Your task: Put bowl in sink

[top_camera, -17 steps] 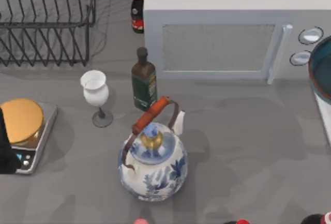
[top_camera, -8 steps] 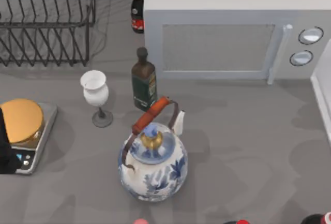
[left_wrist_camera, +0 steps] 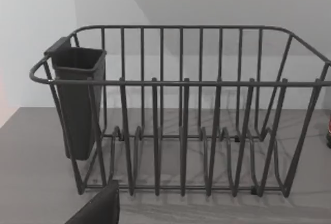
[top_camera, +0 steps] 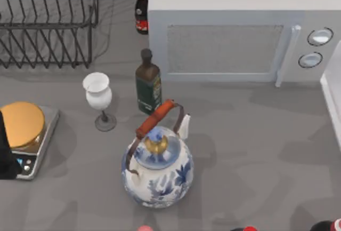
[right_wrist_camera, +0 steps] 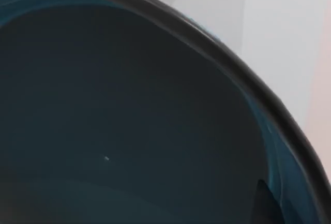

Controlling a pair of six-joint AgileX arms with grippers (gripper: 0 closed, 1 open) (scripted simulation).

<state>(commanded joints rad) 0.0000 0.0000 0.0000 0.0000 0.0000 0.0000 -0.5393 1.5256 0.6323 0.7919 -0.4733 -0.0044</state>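
Note:
The bowl (right_wrist_camera: 129,131) sits right up against the right wrist camera, showing its teal-blue inside and dark rim. A dark fingertip (right_wrist_camera: 265,200) of my right gripper lies against the inside of the bowl's wall, so that gripper is shut on the bowl. A white edge of the sink (top_camera: 333,103) runs along the table's right side in the top view. My left arm (top_camera: 4,153) is parked at the far left beside the scale.
A blue-and-white teapot (top_camera: 157,169) stands mid-table. Behind it are a white goblet (top_camera: 98,95) and a dark green bottle (top_camera: 148,84). A microwave (top_camera: 240,33) fills the back right. A wire dish rack (left_wrist_camera: 181,115) stands back left and a scale (top_camera: 24,135) at the left edge.
One second ago the bowl showed at the top view's right edge, by the microwave. It has since moved off to the right, out of that view. The left arm has not moved.

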